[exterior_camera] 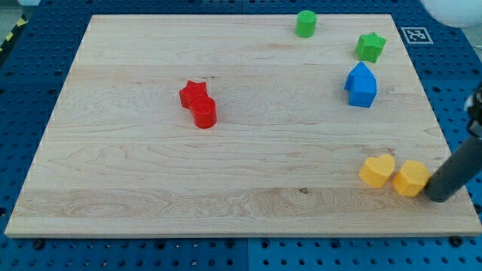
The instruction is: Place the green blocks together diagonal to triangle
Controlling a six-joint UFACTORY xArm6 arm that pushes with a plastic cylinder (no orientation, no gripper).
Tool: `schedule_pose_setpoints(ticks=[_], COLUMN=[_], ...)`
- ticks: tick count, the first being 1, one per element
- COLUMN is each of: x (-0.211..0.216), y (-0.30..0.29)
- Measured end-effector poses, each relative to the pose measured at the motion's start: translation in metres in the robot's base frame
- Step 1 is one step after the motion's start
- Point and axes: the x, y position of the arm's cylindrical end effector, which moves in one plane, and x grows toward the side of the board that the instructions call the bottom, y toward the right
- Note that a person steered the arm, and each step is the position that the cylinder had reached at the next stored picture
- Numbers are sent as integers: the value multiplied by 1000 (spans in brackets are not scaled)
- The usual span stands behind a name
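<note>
A green cylinder (305, 23) stands near the view's top edge of the wooden board (135, 181). A green star (370, 47) lies to its right, near the top right corner. A blue house-shaped block (361, 85) sits just below the green star. My tip (438, 198) is at the view's lower right, touching or almost touching the right side of a yellow hexagon block (411, 178). A yellow heart (377, 171) lies just left of the hexagon. The tip is far from both green blocks.
A red star (193, 93) and a red cylinder (204, 113) touch each other left of the board's middle. A blue pegboard (444, 68) surrounds the board. A marker tag (415, 35) lies at the top right.
</note>
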Motion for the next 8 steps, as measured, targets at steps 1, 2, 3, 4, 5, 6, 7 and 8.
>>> schedule_pose_setpoints(ticks=[1,2,3,4,5,6,7,8], x=[0,0,-7,-77,-170,-260,-269,-284], y=[-14,-2,68,87,87,77,73,31])
